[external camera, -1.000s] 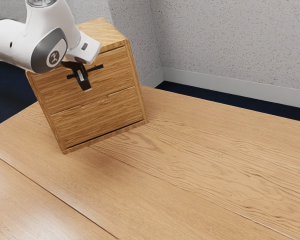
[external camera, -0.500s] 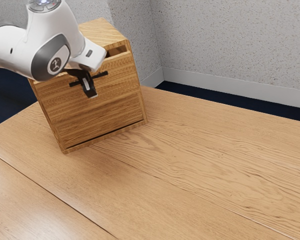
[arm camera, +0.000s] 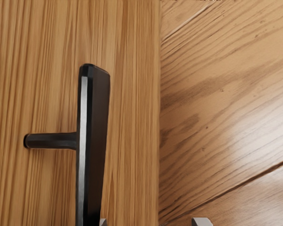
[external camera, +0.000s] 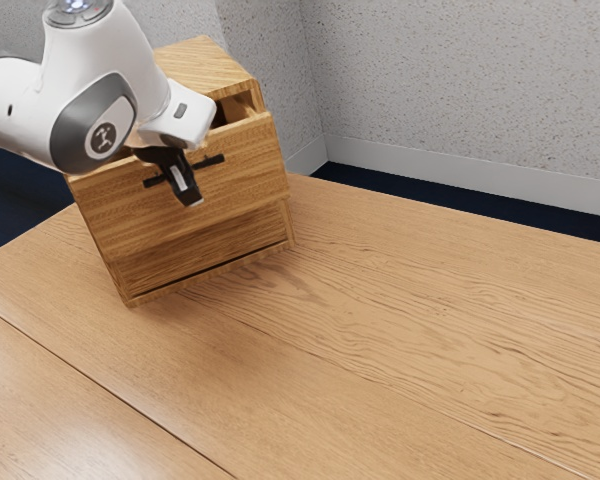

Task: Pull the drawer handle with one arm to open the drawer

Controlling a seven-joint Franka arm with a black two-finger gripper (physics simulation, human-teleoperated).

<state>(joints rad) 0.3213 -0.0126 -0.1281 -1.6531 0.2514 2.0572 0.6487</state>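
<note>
One drawer (external camera: 235, 165), the upper, stood partly open in the cabinet (external camera: 205, 245) on the bench (external camera: 400, 330). My end effector (external camera: 180, 178) sat at its handle (external camera: 212, 160); I could not tell its grip.

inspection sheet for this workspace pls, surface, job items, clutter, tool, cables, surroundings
surface: wooden table, bare plank grain
job's things: wooden cabinet with two drawers; top drawer partly out, a gap open behind its front; its black handle is a bar on a post; lower drawer shut
clutter: nothing seen
grippers: tool at the top drawer's handle; in the wrist view the fingertips stand apart, with the handle by one of them
cables: nothing seen
surroundings: grey speckled walls, white skirting, dark blue floor
</note>
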